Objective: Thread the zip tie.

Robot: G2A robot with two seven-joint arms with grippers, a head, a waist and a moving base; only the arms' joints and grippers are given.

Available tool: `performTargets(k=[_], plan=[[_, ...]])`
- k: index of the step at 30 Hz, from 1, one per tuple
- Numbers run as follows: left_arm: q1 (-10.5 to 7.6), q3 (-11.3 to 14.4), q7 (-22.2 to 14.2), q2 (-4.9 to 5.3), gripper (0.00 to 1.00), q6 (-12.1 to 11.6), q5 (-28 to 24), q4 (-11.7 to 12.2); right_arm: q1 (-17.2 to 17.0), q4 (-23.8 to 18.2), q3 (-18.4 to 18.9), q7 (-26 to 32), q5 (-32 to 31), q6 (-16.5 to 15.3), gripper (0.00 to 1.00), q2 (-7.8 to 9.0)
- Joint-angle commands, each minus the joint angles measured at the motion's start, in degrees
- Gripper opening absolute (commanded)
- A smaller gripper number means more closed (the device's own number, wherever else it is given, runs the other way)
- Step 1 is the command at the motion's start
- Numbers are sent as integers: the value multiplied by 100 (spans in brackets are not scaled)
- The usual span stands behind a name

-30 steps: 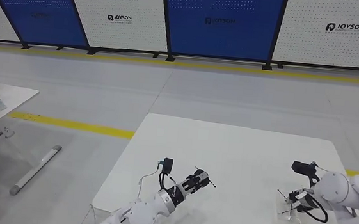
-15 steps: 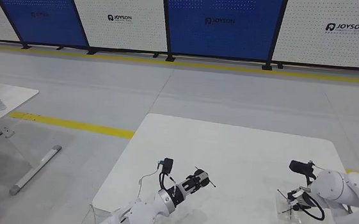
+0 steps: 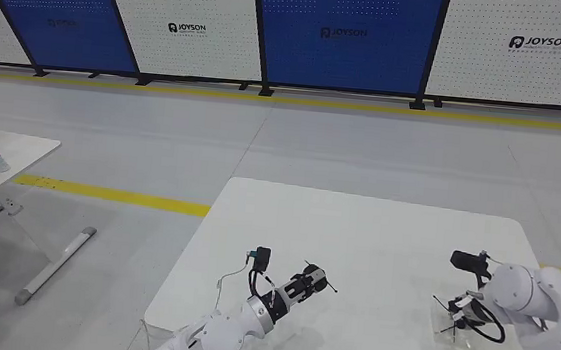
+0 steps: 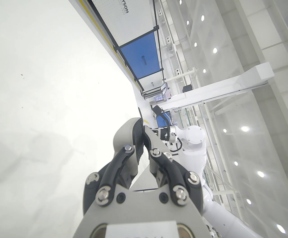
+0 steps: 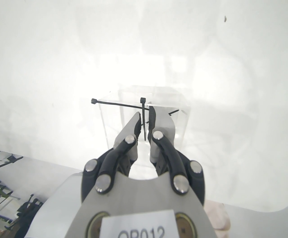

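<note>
Black zip tie (image 4: 139,113) sits pinched in my closed left gripper (image 4: 141,126) near the worktop's (image 3: 376,234) front edge, while my right gripper (image 5: 145,121), barely parted, straddles another tie (image 5: 143,106) upright in a clear box (image 5: 108,126).

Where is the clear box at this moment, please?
In the top view, the clear box stands on the white table's near right part, just below the right tool, with black zip ties across its rim.
</note>
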Motion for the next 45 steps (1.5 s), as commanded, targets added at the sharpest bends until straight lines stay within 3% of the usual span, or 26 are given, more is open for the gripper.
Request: performTargets(k=[1, 9, 14, 17, 21, 24, 35, 38, 40, 45], plan=[[0, 0, 0, 0, 0, 0, 0, 0, 12, 12, -13, 0, -3, 0, 0, -3], [0, 0, 0, 0, 0, 0, 0, 0, 55, 47, -59, 0, -27, 0, 0, -16], [0, 0, 0, 0, 0, 0, 0, 0, -127, -289, 179, -55, -127, 0, 0, 40], [0, 0, 0, 0, 0, 0, 0, 0, -501, -703, 603, -284, -122, 0, 0, 129], [0, 0, 0, 0, 0, 0, 0, 0, -1352, -1558, 1430, -943, 108, 0, 0, 266], [0, 0, 0, 0, 0, 0, 0, 0, -1781, -1902, 1739, -996, 195, 0, 0, 320], [0, 0, 0, 0, 0, 0, 0, 0, -1791, -1894, 1739, -1041, 187, -4, 0, 319], [0, 0, 0, 0, 0, 0, 0, 0, -1909, -1931, 1776, -1442, 158, 0, 0, 298], [0, 0, 0, 0, 0, 0, 0, 0, -2098, -2107, 2007, -1845, 572, 0, 0, 279], [0, 0, 0, 0, 0, 0, 0, 0, -3038, -2805, 2631, -3223, 1034, 0, 0, 257]])
